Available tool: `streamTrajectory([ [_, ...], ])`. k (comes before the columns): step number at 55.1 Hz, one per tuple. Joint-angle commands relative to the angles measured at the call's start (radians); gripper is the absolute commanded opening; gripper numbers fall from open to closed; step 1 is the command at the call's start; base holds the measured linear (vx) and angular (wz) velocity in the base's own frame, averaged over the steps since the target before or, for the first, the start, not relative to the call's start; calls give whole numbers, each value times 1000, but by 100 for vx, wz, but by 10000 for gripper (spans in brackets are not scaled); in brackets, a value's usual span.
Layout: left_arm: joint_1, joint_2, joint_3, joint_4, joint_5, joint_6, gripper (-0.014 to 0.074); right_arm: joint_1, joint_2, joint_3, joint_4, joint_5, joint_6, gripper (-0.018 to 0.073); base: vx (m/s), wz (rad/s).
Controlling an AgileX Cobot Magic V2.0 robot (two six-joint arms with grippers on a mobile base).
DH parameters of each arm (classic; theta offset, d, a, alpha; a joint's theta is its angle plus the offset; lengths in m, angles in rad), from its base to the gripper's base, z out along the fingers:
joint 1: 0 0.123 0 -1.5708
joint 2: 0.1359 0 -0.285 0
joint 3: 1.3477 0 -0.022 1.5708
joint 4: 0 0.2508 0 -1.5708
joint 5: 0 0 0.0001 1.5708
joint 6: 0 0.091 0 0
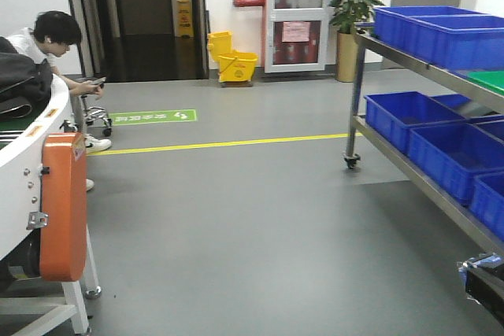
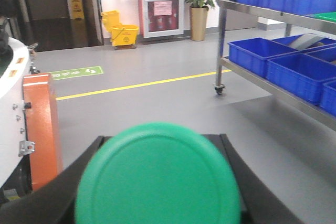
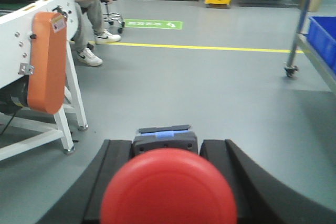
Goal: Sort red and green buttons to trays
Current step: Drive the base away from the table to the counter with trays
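Green button (image 2: 157, 177) filled the bottom of the left wrist view, its round cap blurred and facing the lens. The left gripper (image 2: 163, 139) had it clamped, with the dark fingers (image 2: 63, 187) closed in on either side of the cap.

Likewise the red button (image 3: 168, 187) sat at 6 o'clock in the right wrist view. Its dark body was pinched between the narrowed jaws of the right gripper (image 3: 167, 142).

Both arms were held above grey floor (image 1: 252, 218). The green tray (image 2: 323, 17) lay at 2 o'clock on top of a steel rack (image 1: 356, 76), just beside blue crates (image 1: 441, 33).

A yellow mop bucket (image 1: 236, 64) stood at 12 o'clock by the far wall. A seated person (image 1: 47, 37) was at 10 o'clock, and an orange cover (image 3: 47, 66) hung at 9 o'clock.
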Motion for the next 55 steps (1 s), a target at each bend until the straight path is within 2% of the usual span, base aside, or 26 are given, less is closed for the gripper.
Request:
streamTrajectory([
  [1,-6,-2,-29,0,-89,-6,-6,2,-6,-31,1,-92,-6,-9,35,25],
  [20,-6,-2,-29,0,-88,-6,-6,2,-4,-31,1,-93,-6,-9,40,13],
  [55,-6,-2,-29,0,-88,-6,-6,2,-4,-31,1,-89,-6,-9,46,-3],
])
